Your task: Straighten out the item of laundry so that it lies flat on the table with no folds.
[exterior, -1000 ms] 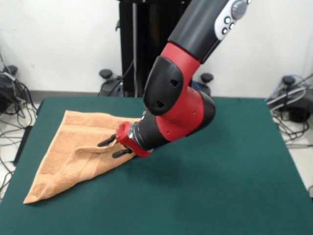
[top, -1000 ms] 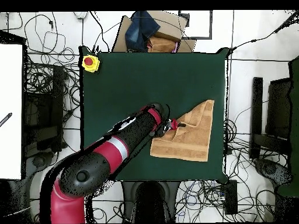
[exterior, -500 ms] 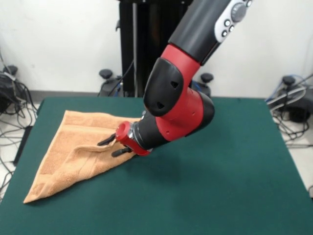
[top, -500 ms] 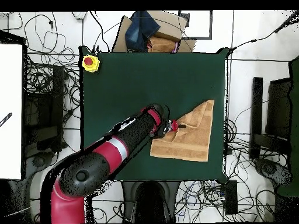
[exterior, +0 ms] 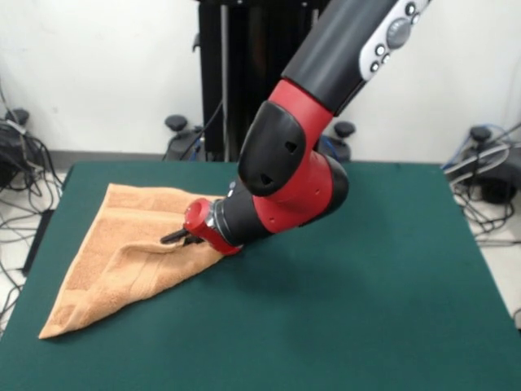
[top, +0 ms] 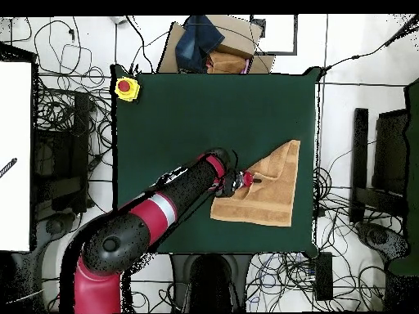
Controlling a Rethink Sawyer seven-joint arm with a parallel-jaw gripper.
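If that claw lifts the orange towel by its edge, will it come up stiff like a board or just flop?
Probably flop: the towel already lies folded into a triangle on the table, so it bends easily. Its terry looks grippy, unlikely to slip from the claw. It seems light.

I count one towel [exterior: 122, 252] on my worktop [exterior: 366, 309], a single peach-orange cloth lying as a triangle, so part of it is doubled over. There is one worktop, covered in dark green. I have one arm [exterior: 293, 175] and one claw [exterior: 181, 237], which sits over the towel's folded edge; its fingers are too hidden for me to count. In the overhead view I see one yellow box with one red button [top: 125, 86] at a worktop corner. Beyond the worktop's edge there is one cardboard box [top: 214, 45], with one dark blue cloth [top: 200, 33] heaped on it. Cables lie all around, too tangled to count.
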